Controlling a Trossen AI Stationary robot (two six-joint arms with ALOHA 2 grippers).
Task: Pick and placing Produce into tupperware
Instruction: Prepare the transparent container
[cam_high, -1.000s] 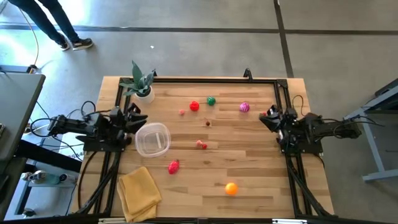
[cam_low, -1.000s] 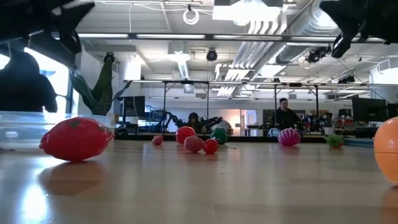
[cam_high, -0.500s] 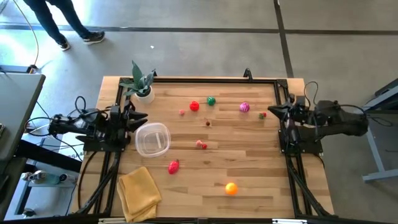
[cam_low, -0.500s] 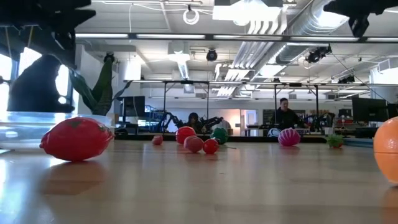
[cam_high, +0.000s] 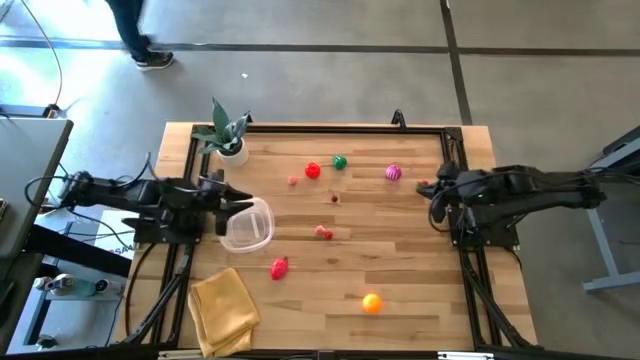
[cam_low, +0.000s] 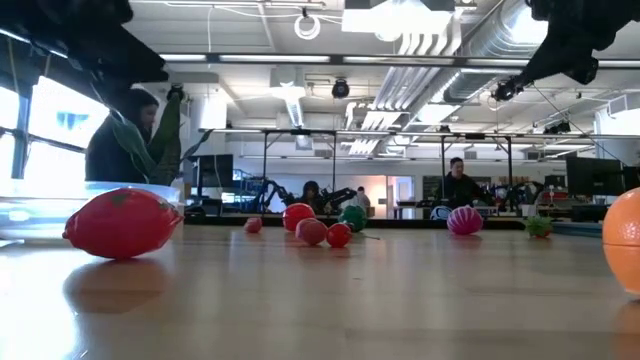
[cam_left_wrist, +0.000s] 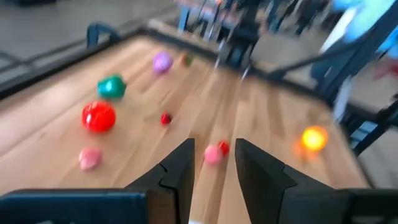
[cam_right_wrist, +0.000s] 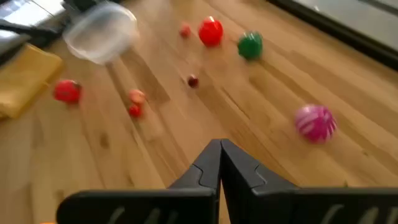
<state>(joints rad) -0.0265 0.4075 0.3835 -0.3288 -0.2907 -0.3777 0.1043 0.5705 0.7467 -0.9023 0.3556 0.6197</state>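
The clear round tupperware (cam_high: 247, 225) stands on the table's left part. Produce lies scattered on the wood: a red ball (cam_high: 313, 170), a green piece (cam_high: 340, 162), a magenta piece (cam_high: 392, 172), a pink-red pair (cam_high: 323, 233), a red piece (cam_high: 279, 267), an orange ball (cam_high: 371, 302) and some small bits. My left gripper (cam_high: 238, 205) hovers open over the tub's left rim; its fingers (cam_left_wrist: 180, 171) frame the pink-red pair (cam_left_wrist: 216, 151). My right gripper (cam_right_wrist: 219, 155) is shut, raised near the right edge beside a small green-red piece (cam_high: 423, 186).
A potted plant (cam_high: 225, 135) stands at the far left corner. A folded yellow cloth (cam_high: 223, 308) lies at the near left. A black frame runs along the table's edges (cam_high: 320, 127). A person walks on the floor beyond the far edge.
My left gripper has reached toward the table's right, from beside the tub's left edge to over its rim. My right arm has stretched out and its wrist has turned, while the gripper stays near the right edge. No produce has moved.
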